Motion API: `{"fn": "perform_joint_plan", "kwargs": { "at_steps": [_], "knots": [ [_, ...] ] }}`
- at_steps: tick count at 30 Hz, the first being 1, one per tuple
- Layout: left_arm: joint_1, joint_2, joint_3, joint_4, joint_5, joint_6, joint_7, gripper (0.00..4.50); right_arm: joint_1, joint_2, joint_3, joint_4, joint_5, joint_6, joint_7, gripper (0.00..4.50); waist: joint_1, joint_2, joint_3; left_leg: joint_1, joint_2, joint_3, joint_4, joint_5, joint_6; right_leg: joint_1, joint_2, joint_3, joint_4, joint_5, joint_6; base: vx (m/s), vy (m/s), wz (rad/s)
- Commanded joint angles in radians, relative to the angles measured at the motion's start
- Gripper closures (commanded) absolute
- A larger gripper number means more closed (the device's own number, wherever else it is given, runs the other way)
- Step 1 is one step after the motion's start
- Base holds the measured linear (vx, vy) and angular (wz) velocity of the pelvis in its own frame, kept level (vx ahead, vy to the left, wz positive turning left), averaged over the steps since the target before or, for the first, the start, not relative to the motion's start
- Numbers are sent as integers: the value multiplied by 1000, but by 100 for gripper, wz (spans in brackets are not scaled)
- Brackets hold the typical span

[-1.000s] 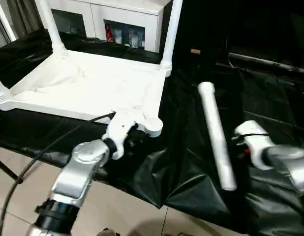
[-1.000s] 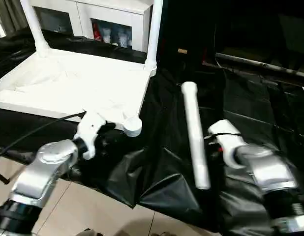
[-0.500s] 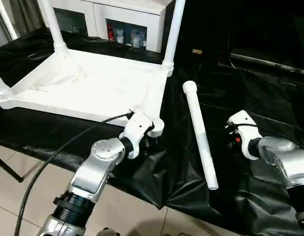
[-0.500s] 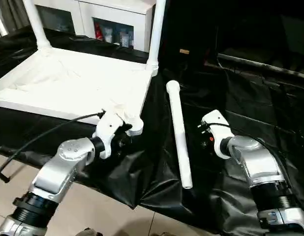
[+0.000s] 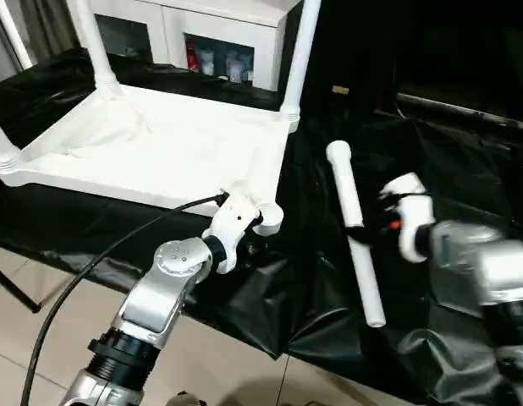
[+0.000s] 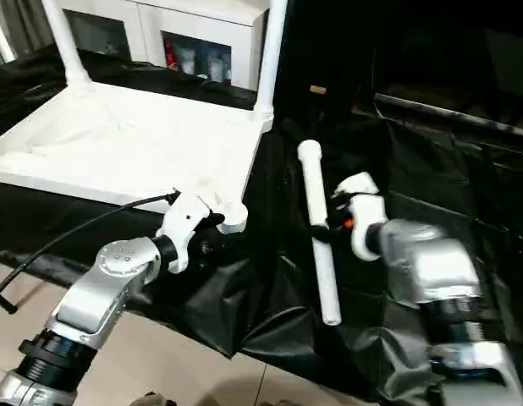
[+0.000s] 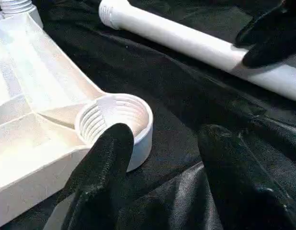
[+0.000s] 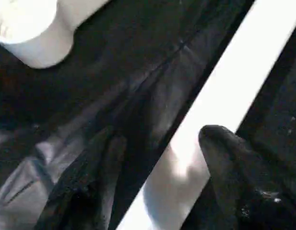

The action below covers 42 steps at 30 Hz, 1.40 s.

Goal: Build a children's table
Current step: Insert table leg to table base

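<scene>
The white table top lies upside down on the black cloth, with three legs standing in its sockets, such as the far right leg. Its near right corner socket is empty and threaded. My left gripper is open, one finger against that socket's rim. The loose fourth leg lies flat on the cloth to the right of the top. My right gripper is open astride the leg's middle; one finger touches it, and a gap shows beside the other.
A white cabinet with glass doors stands behind the work. A black cable runs from my left arm over the cloth's front edge. The cloth is creased and hangs over beige floor tiles.
My right gripper has moved left from beside the loose leg to astride its middle. The leg has shifted a little to the right. My left gripper stays at the empty corner socket.
</scene>
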Motion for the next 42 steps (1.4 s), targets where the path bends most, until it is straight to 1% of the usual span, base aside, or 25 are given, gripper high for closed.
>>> {"fn": "perform_joint_plan", "kwargs": {
  "at_steps": [1, 2, 3, 5, 6, 10, 13, 14, 16, 17, 18, 20, 21, 23, 30, 32, 33, 34, 35, 36, 37, 38, 40, 41, 42],
  "knots": [
    [-5, 3, 0, -12, 6, -7, -7, 190, -13, 5, 10, 39, -30, 14, -48, 127, 4, -10, -65, 15, 12, 4, -64, -218, 2, 44, -59, 32, -93, -319, -145, 0, 0, 0],
    [-5, 3, 0, -12, 6, -7, -7, 190, -15, 8, 10, 42, -31, 16, -52, 116, 5, -10, -66, 16, 12, 4, -64, -222, 1, 44, -59, 32, -94, -322, -142, 0, 0, 0],
    [-4, 5, -1, -14, 6, -7, -7, 190, -32, 14, 24, 66, -56, 28, -84, 108, 6, -14, -66, 16, 13, 4, -64, -221, -2, 44, -59, 32, -93, -319, -139, 0, 0, 0],
    [-3, 7, -2, -17, 6, -7, -7, 190, -43, 17, 33, 80, -68, 29, -96, 102, 6, -14, -66, 16, 12, 4, -64, -218, -6, 44, -59, 32, -92, -311, -141, 0, 0, 0],
    [-1, 8, -2, -19, 5, -5, -7, 190, -51, 17, 35, 85, -72, 46, -105, 83, 6, -14, -66, 16, 12, 4, -64, -218, -6, 44, -59, 32, -92, -311, -141, 0, 0, 0],
    [3, 12, 0, -24, 4, -4, -7, 190, -72, 19, 32, 103, -75, 105, -131, 83, 10, -13, -67, 17, 12, 4, -64, -212, -7, 46, -59, 33, -89, -287, -141, 0, 0, 0],
    [4, 16, 3, -29, 2, -1, -8, 190, -90, 23, 16, 129, -72, 150, -150, 83, 13, -12, -69, 16, 12, 5, -64, -196, -10, 48, -57, 34, -85, -259, -146, 0, 0, 0],
    [4, 18, 4, -29, 0, -1, -9, 190, -99, 28, -3, 144, -62, 169, -159, 97, 13, -11, -68, 18, 12, 5, -64, -200, -13, 47, -58, 34, -85, -259, -149, 0, 0, 0],
    [3, 19, 5, -28, -1, -1, -9, 190, -102, 31, -11, 148, -58, 177, -163, 107, 14, -11, -68, 17, 12, 5, -64, -202, -16, 48, -58, 34, -85, -257, -147, 0, 0, 0],
    [0, 20, 6, -26, -2, -2, -10, 190, -109, 36, -29, 158, -51, 195, -174, 125, 14, -9, -68, 18, 12, 5, -64, -201, -17, 47, -58, 34, -85, -256, -146, 0, 0, 0],
    [-1, 20, 6, -25, -2, -3, -9, 190, -112, 38, -39, 165, -45, 202, -181, 125, 14, -11, -69, 17, 11, 5, -65, -199, -18, 49, -58, 34, -84, -252, -146, 0, 0, 0],
    [-3, 21, 6, -23, -2, -4, -9, 190, -117, 42, -54, 180, -38, 212, -193, 153, 15, -10, -69, 18, 12, 6, -64, -199, -19, 47, -58, 34, -85, -248, -149, 0, 0, 0],
    [-4, 21, 6, -23, -2, -5, -8, 190, -118, 43, -59, 187, -36, 215, -198, 153, 14, -11, -69, 18, 12, 5, -64, -199, -21, 48, -58, 34, -84, -248, -149, 0, 0, 0],
    [-3, 21, 6, -24, -2, -5, -5, 190, -127, 49, -79, 215, -29, 230, -214, 171, 15, -11, -68, 20, 12, 6, -65, -206, -23, 47, -59, 34, -85, -262, -149, 0, 0, 0],
    [1, 24, 8, -25, 1, -7, 0, 190, -136, 58, -112, 266, -28, 237, -246, 225, 16, -10, -68, 20, 12, 6, -65, -210, -28, 47, -60, 34, -86, -271, -144, 0, 0, 0],
    [1, 24, 9, -25, 1, -8, 1, 190, -145, 64, -140, 273, -19, 234, -264, 251, 15, -12, -68, 20, 11, 5, -65, -214, -30, 46, -60, 33, -87, -281, -140, 0, 0, 0],
    [0, 24, 10, -24, 2, -9, 2, 190, -149, 65, -150, 276, -15, 232, -270, 260, 15, -11, -68, 20, 11, 6, -65, -214, -30, 47, -60, 33, -87, -281, -139, 0, 0, 0],
    [0, 24, 10, -24, 2, -9, 3, 190, -154, 66, -160, 278, -10, 230, -274, 260, 15, -14, -68, 20, 11, 6, -65, -213, -30, 47, -59, 33, -87, -282, -138, 0, 0, 0],
    [0, 24, 11, -24, 2, -10, 4, 190, -165, 69, -185, 283, 2, 225, -284, 274, 15, -12, -69, 20, 11, 5, -65, -212, -30, 46, -60, 33, -86, -282, -138, 0, 0, 0],
    [-1, 24, 11, -24, 2, -12, 5, 190, -176, 73, -212, 291, 15, 220, -295, 274, 14, -11, -69, 20, 11, 6, -64, -210, -31, 46, -60, 34, -86, -275, -139, 0, 0, 0],
    [-1, 24, 12, -24, 2, -13, 6, 190, -184, 76, -229, 298, 24, 218, -301, 284, 15, -11, -70, 20, 11, 6, -65, -205, -30, 47, -59, 33, -85, -266, -141, 0, 0, 0],
    [-1, 24, 12, -24, 2, -13, 6, 190, -184, 76, -229, 298, 24, 218, -301, 292, 14, -11, -70, 20, 11, 6, -64, -203, -30, 47, -59, 33, -84, -260, -142, 0, 0, 0],
    [-2, 24, 14, -21, 3, -17, 9, 190, -207, 91, -296, 315, 67, 226, -318, 299, 14, -10, -71, 20, 11, 7, -64, -199, -30, 47, -59, 33, -82, -246, -145, 0, 0, 0],
    [-5, 22, 18, -18, 1, -20, 12, 190, -213, 101, -329, 319, 87, 213, -330, 301, 15, -8, -72, 20, 11, 7, -64, -194, -29, 48, -58, 33, -81, -233, -149, 0, 0, 0],
    [-6, 22, 20, -17, 0, -21, 12, 190, -215, 105, -340, 320, 94, 204, -334, 302, 14, -9, -72, 20, 10, 7, -64, -192, -28, 48, -58, 33, -80, -225, -152, 0, 0, 0]
  ]
}}
